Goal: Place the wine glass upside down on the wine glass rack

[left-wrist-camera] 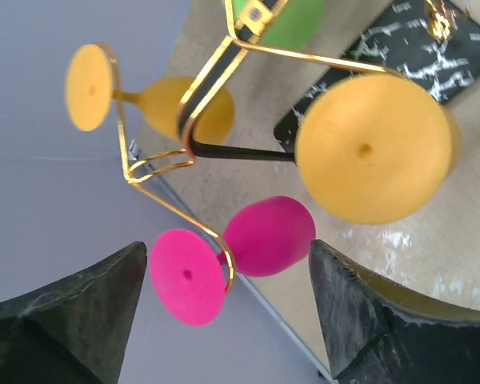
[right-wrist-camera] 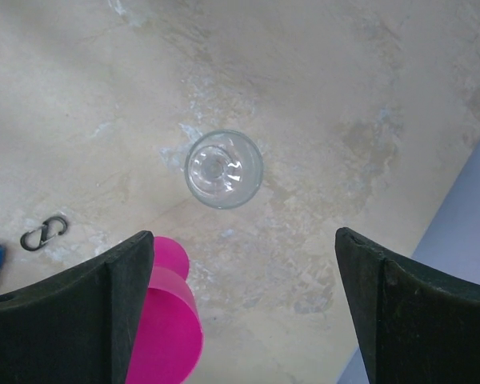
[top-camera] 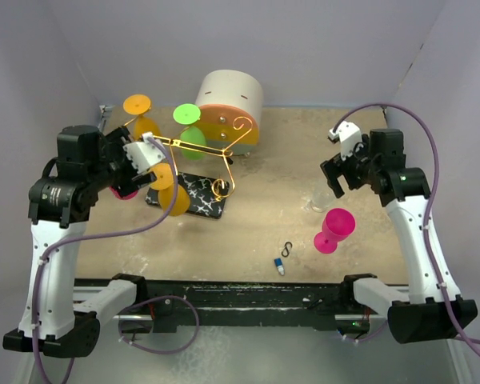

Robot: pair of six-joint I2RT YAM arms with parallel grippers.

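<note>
Far left, the hung pink glass (left-wrist-camera: 268, 234) is all but hidden behind the left arm from above. Only the wrist view shows it, upside down on the wine glass rack (top-camera: 198, 194) and framed by the left gripper (left-wrist-camera: 228, 256), fingers spread wide and empty. The rack stands left of centre, with orange glasses (top-camera: 172, 198) and a green glass (top-camera: 192, 140) hanging too. Further right, a loose pink glass (top-camera: 334, 230) sits on the table (top-camera: 288, 160). The right gripper (right-wrist-camera: 244, 240) hovers, spread wide, above an upright clear glass (right-wrist-camera: 223, 169), which is barely discernible from above.
</note>
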